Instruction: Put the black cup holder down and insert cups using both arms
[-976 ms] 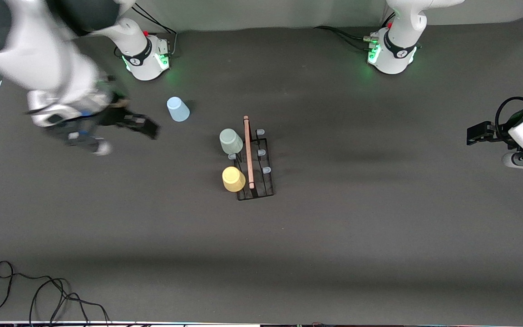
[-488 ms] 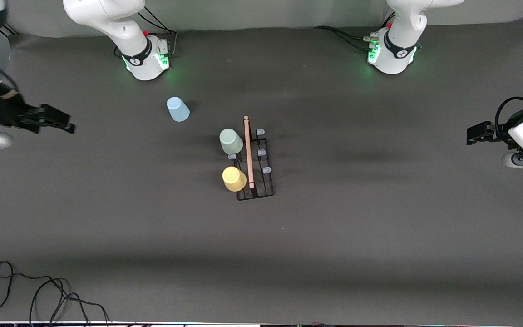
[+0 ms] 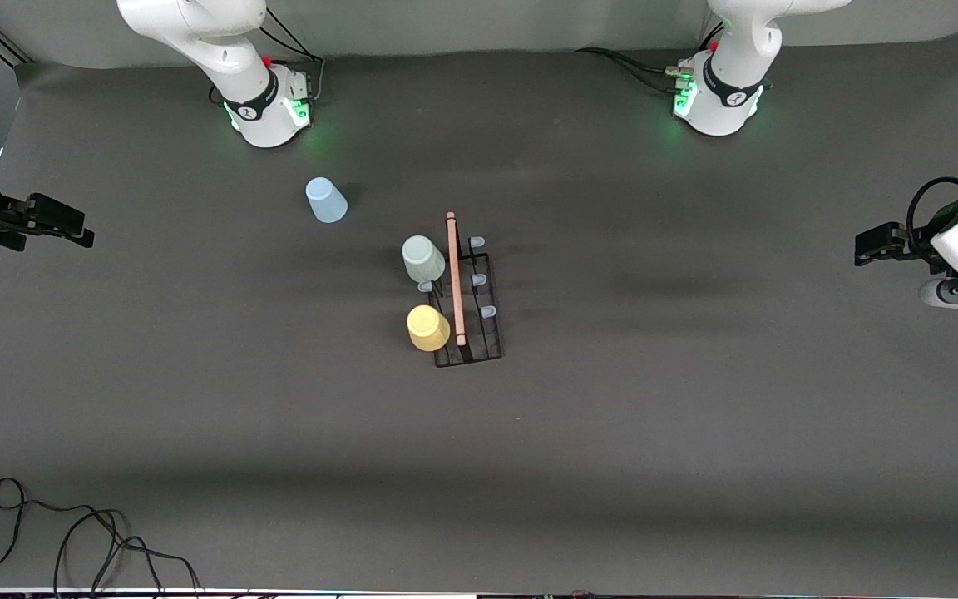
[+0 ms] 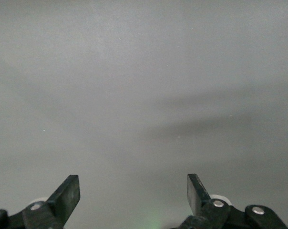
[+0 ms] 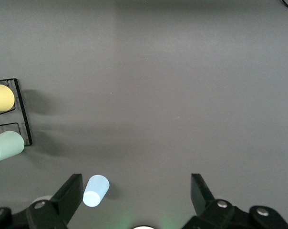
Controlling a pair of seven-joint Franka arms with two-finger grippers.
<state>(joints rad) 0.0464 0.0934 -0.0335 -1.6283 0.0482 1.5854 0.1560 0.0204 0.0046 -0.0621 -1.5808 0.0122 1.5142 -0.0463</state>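
One rack [image 3: 466,320] is sitting mid-tabletop [image 3: 695,433], three cups: yellow cup [image 3: 428,328] and green cup [image 3: 423,258] are hanging on pegs, blue cup [image 3: 326,200] is standing loose farther back. Right claw [image 3: 59,225] and left claw [image 3: 874,245] are hovering wide open, empty, arms cropped at edges.

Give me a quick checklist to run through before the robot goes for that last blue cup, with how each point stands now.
1. Black cup holder upright on the table: ok.
2. Mint green cup on a peg: ok.
3. Yellow cup on a peg: ok.
4. Light blue cup on the holder: not ok; it stands alone near the right arm's base.
5. Right gripper open, empty: ok.
6. Left gripper open, empty, waiting at its end of the table: ok.
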